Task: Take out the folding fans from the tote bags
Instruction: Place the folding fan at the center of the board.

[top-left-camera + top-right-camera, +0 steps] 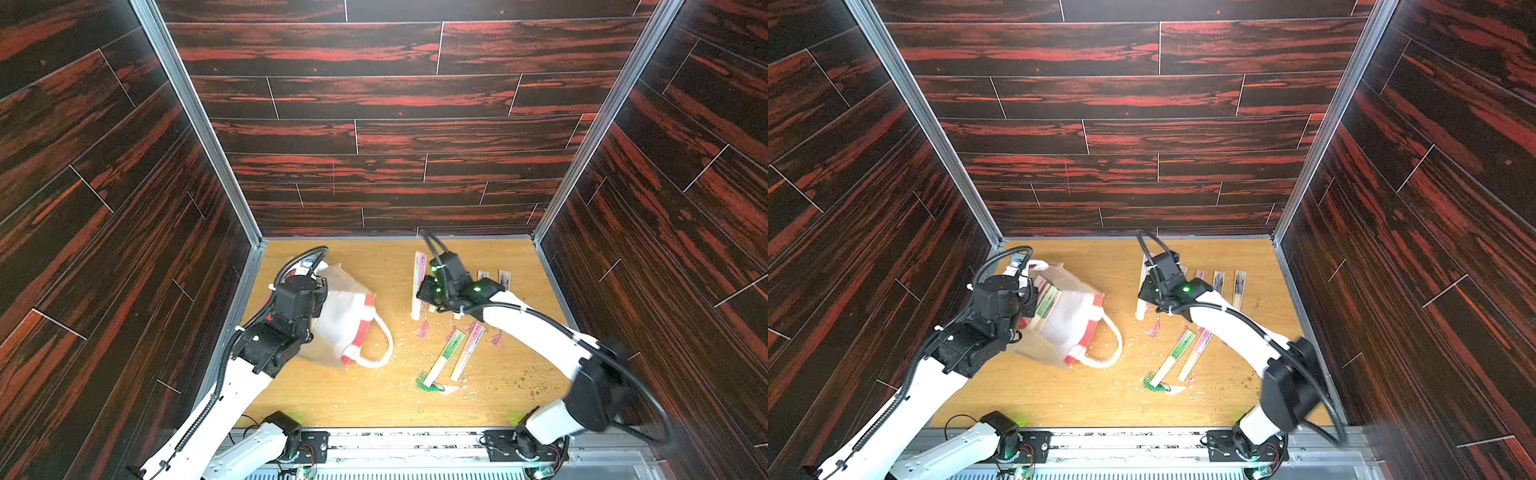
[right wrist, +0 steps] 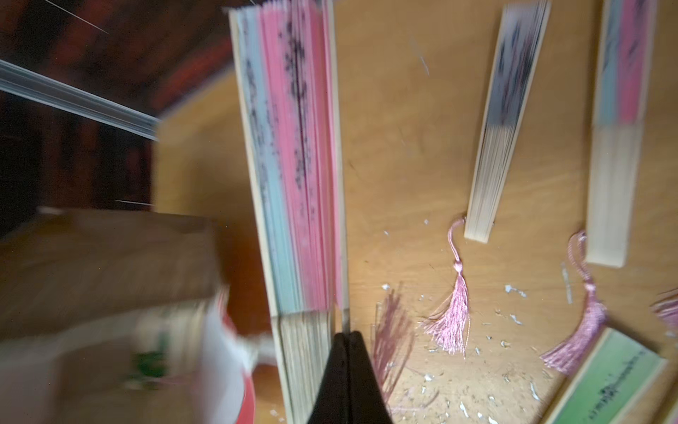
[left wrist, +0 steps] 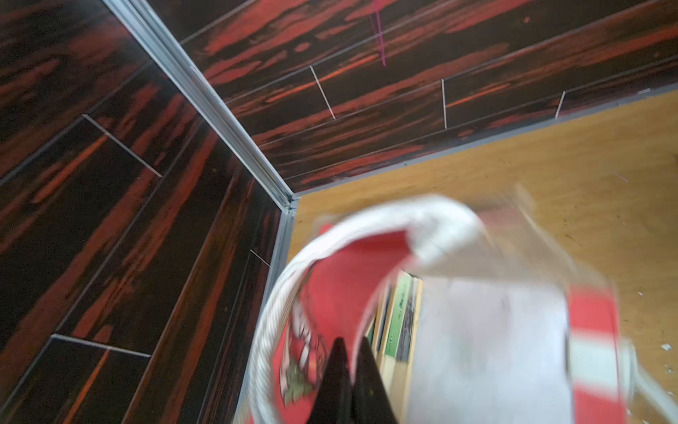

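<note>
Pink fan [image 2: 297, 165], edge pinched in right jaws

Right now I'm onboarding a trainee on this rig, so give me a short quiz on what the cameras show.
1. True or false: the tote bag is empty.
2. The right gripper is shut on: A) nothing, B) the pink-and-blue fan, C) a rope handle.
3. Which gripper pinches the bag's edge?
Key: 1 false, fans show inside it; 2 B; 3 the left gripper.
</note>
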`<state>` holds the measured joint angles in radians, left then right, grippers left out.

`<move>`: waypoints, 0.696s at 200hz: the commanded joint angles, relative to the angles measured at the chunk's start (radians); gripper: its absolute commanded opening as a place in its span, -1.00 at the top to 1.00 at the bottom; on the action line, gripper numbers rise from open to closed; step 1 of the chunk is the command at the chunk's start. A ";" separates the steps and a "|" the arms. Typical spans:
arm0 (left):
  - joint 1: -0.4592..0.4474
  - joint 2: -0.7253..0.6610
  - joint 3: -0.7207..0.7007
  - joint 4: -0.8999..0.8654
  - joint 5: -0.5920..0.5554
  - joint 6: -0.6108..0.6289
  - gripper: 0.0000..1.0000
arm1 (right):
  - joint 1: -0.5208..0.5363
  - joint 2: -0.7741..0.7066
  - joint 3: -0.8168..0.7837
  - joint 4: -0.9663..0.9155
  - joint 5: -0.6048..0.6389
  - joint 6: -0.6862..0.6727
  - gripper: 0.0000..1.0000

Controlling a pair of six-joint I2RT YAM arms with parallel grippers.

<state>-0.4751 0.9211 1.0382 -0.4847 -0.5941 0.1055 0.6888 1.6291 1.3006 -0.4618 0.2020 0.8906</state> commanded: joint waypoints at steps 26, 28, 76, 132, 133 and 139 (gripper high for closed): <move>0.003 -0.069 0.012 0.046 0.029 0.017 1.00 | -0.012 0.220 0.156 -0.036 0.025 0.032 1.00; 0.003 -0.070 0.011 0.046 0.028 0.017 1.00 | -0.014 0.231 0.162 -0.038 0.024 0.033 1.00; 0.003 -0.073 0.016 0.034 0.064 0.000 1.00 | -0.054 0.448 0.381 -0.106 0.034 0.028 1.00; 0.003 -0.085 -0.033 0.093 0.170 -0.007 1.00 | -0.104 0.640 0.576 -0.184 0.021 0.045 1.00; 0.003 -0.085 -0.032 0.095 0.172 -0.007 1.00 | -0.104 0.643 0.579 -0.186 0.021 0.045 1.00; 0.003 -0.083 -0.034 0.100 0.176 -0.007 1.00 | -0.111 0.660 0.597 -0.198 0.020 0.049 1.00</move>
<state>-0.4751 0.8627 1.0138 -0.4744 -0.4618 0.0978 0.5995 2.2059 1.8278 -0.5812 0.2207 0.9127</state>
